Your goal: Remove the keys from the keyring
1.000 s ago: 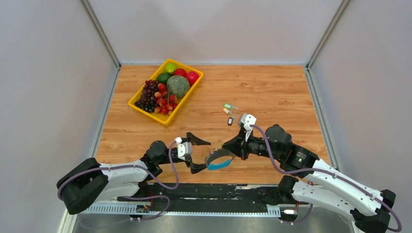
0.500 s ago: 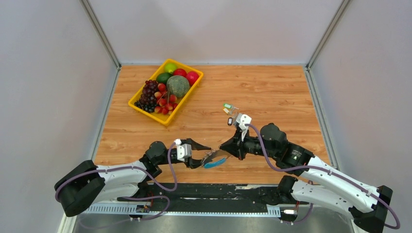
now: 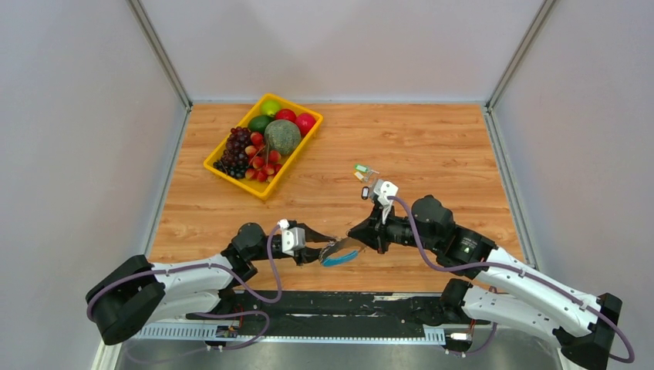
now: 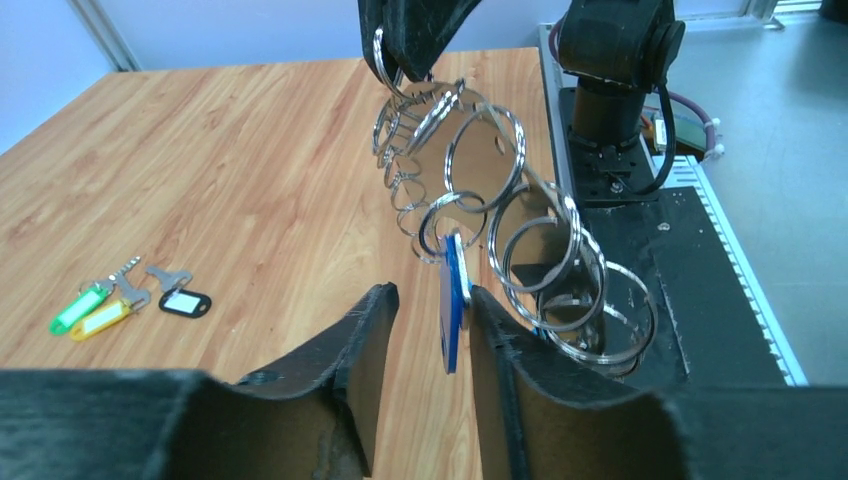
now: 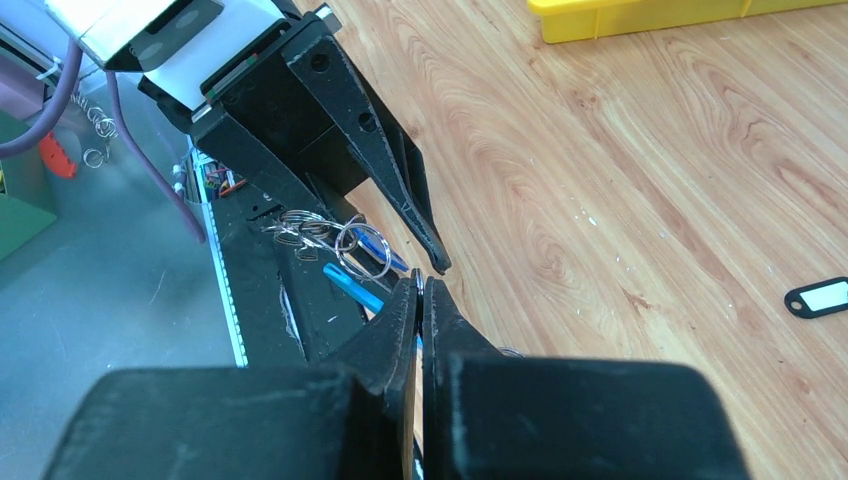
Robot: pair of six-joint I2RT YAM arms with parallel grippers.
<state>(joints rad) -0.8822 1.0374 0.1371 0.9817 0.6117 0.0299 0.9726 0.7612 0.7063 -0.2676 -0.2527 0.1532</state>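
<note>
From above, the keyring (image 3: pixel 342 248) spans between the left gripper (image 3: pixel 328 248) and the right gripper (image 3: pixel 354 230), with loose keys (image 3: pixel 365 179) on the table (image 3: pixel 432 146) beyond. In the left wrist view, the right gripper pinches the top ring. The left gripper stands partly spread around the blue tag (image 4: pixel 452 300), perhaps touching it. In the right wrist view, the right gripper's fingers (image 5: pixel 405 315) are pressed together.

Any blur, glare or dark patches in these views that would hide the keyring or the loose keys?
Top view: evenly lit, sharp, soft shadows, but the loose keys are tiny. Left wrist view: keyring crisp with small glints; the left tool is near-black, detail lost. Right wrist view: the right tool fills the bottom as a dark, soft mass; the table is sharp.
</note>
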